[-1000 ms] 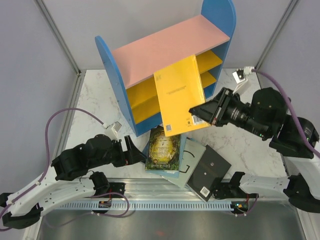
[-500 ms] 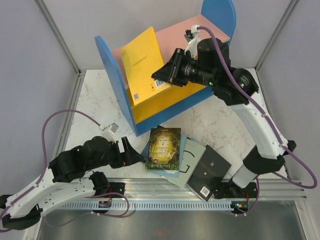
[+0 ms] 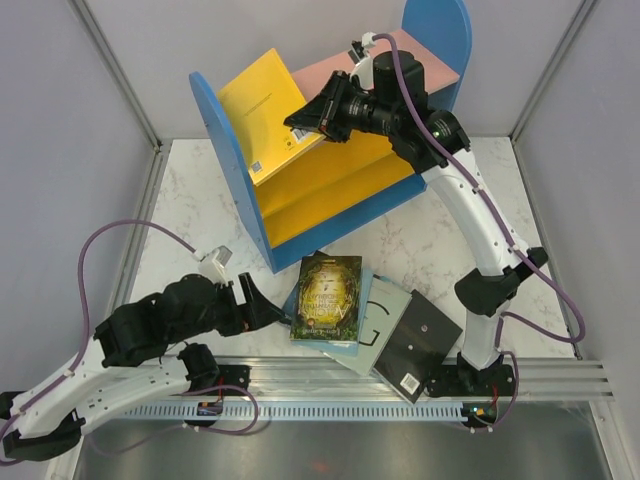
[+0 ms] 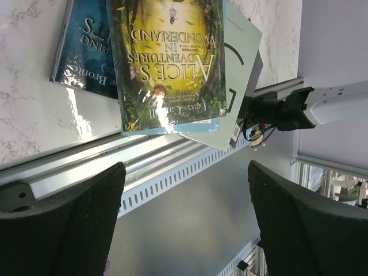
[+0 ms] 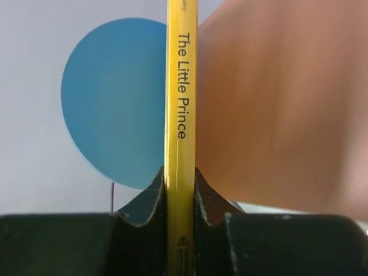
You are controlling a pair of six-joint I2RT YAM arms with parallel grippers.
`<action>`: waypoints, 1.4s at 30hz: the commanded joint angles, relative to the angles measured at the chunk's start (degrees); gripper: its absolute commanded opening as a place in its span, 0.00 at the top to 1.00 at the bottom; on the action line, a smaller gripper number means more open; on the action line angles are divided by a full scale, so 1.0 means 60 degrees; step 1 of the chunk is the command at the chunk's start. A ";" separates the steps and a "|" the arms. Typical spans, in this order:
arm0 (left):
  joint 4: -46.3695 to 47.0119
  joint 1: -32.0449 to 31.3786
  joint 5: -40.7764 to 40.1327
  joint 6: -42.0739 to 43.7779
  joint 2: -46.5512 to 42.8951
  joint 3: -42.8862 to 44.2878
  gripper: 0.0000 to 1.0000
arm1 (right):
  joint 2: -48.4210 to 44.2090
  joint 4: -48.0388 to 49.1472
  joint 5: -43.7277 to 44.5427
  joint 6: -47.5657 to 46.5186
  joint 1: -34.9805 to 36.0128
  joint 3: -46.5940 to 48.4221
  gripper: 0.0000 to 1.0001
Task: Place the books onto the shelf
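Note:
My right gripper (image 3: 306,119) is shut on the spine of a thin yellow book (image 3: 262,112), holding it tilted over the left end of the shelf (image 3: 224,165). In the right wrist view the yellow book's spine (image 5: 180,86) sits pinched in the right gripper (image 5: 179,178), with a blue side panel (image 5: 115,103) and the pink top board (image 5: 276,103) behind it. On the table lie a green book (image 3: 328,297), a pale grey one (image 3: 386,322) and a black one (image 3: 416,346). My left gripper (image 3: 262,306) stands open just left of this pile, nothing between its fingers (image 4: 69,224).
A dark blue book (image 4: 83,49) lies under the green book (image 4: 169,63). An aluminium rail (image 3: 330,385) runs along the near table edge, with the right arm's base (image 3: 470,380) on it. Grey cage walls and posts close in the back and sides.
The right arm has swung the yellow book from in front of the shelf up and left, to over the shelf's left end. The left arm has barely moved.

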 commanded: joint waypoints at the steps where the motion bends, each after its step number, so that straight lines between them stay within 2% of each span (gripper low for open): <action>1: -0.0011 -0.0038 -0.0613 0.0122 0.0108 0.0213 0.11 | 0.0151 0.1397 -0.0552 0.0231 0.0110 0.0417 1.00; 5: -0.0040 -0.0023 -0.0819 0.0386 0.0210 0.0360 0.08 | 0.0401 0.1441 -0.0567 0.0158 0.0125 0.0374 0.97; 10: -0.0201 -0.0023 -0.0951 0.0635 0.0517 0.0725 0.07 | 0.0284 0.1368 -0.0114 -0.0296 0.0023 0.0125 0.80; 15: -0.0406 -0.0038 -0.1068 0.0592 0.0576 0.0873 0.07 | -0.0022 0.0388 0.0589 -0.1072 -0.0372 0.0095 0.41; 16: -0.0436 -0.0038 -0.1068 0.0548 0.0518 0.0844 0.07 | -0.0067 0.0241 0.0706 -0.1378 -0.0518 0.0110 0.18; 17: -0.0465 -0.0038 -0.1068 0.0519 0.0503 0.0814 0.07 | -0.0126 -0.0152 0.1012 -0.1511 -0.0606 0.0139 0.05; 18: -0.0465 -0.0038 -0.1068 0.0431 0.0460 0.0785 0.07 | -0.0170 -0.0345 0.1160 -0.1658 -0.0694 0.0168 0.02; 26: -0.0480 -0.0038 -0.1009 0.0167 0.0444 0.0551 0.08 | -0.0520 -0.2204 0.2581 -0.3048 -0.1178 0.0520 0.02; 33: -0.0758 -0.0038 -0.1185 0.0196 0.0678 0.0667 0.07 | -0.1750 -0.2368 0.3168 -0.3884 -0.1383 -0.0197 0.02; 36: -0.0729 -0.0038 -0.1127 0.0240 0.0810 0.0551 0.07 | -0.2848 -0.2310 0.3447 -0.4017 -0.1383 -0.1103 0.02; 39: -0.0422 -0.0038 -0.0923 0.0400 0.1190 0.0274 0.06 | -0.4399 -0.2076 0.3316 -0.3755 -0.1383 -0.3077 0.02; 40: -0.0291 -0.0038 -0.0864 0.0459 0.1424 0.0185 0.05 | -0.4867 -0.1872 0.3155 -0.3377 -0.1369 -0.4693 0.02; 42: 0.0251 -0.0023 -0.0703 0.0460 0.1718 -0.0136 0.02 | -0.6391 -0.0907 0.2366 -0.2834 -0.1354 -0.6662 0.02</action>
